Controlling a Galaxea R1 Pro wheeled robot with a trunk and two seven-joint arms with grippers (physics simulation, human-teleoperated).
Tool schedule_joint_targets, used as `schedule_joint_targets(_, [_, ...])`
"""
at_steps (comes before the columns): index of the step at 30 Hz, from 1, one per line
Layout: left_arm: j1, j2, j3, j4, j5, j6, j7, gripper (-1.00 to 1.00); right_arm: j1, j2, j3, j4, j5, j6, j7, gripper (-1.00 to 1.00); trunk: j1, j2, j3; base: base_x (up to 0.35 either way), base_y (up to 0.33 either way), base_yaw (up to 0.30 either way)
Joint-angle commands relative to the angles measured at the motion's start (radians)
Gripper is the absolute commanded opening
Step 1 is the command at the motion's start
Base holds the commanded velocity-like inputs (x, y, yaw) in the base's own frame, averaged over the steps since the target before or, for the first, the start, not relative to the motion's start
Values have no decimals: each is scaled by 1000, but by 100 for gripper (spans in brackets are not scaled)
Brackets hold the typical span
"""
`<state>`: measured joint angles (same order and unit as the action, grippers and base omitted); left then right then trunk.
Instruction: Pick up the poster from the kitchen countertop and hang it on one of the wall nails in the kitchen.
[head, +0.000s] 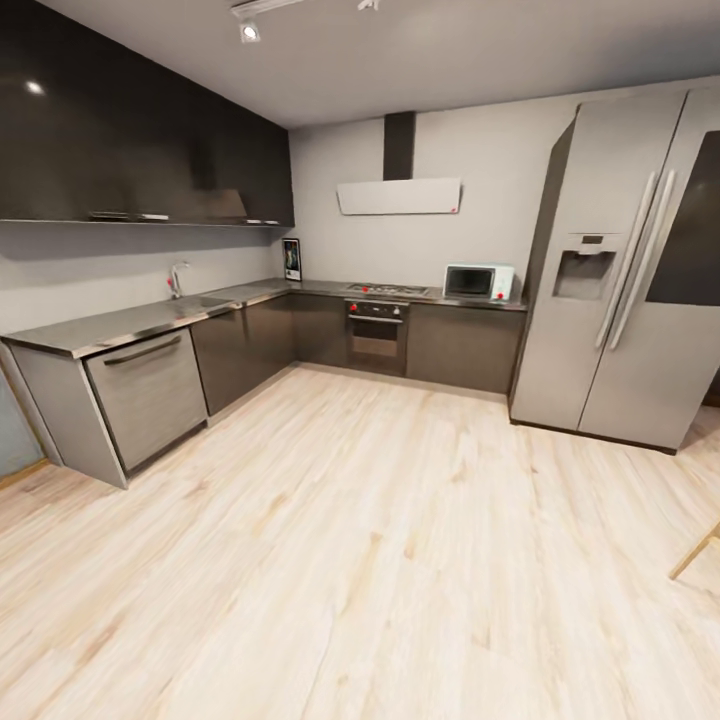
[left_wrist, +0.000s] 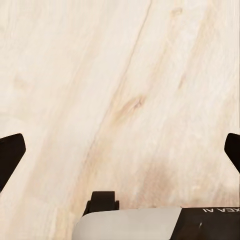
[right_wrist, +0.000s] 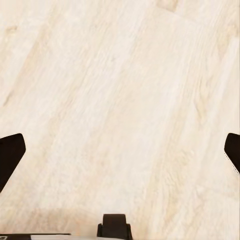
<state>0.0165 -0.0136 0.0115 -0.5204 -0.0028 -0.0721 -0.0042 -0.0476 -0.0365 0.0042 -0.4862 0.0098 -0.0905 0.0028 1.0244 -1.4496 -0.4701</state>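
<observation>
Far off, the poster (head: 291, 259) leans on the kitchen countertop (head: 150, 318)

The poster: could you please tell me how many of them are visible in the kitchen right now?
1. The poster stands upright in the corner of the kitchen countertop, against the wall, left of the hob. Others could be hidden outside this view.

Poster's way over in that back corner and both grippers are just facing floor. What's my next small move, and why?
Probably drive the base forward and a little left toward the poster, which stands upright in the far corner of the kitchen countertop. Bare wooden floor lies between, and the left gripper and right gripper, both open, face only floor.
</observation>
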Motion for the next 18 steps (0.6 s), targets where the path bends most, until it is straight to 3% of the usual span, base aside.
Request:
schedule_joint_targets(1, [0,0,1,-1,0,-1,0,100,-1,0,0,1,1,-3,0,100,1,0,-1,341,0,0])
schedule_joint_targets(18, [0,1,1,-1,0,-1,0,100,-1,0,0,3,1,-3,0,100,1,0,-1,341,0,0])
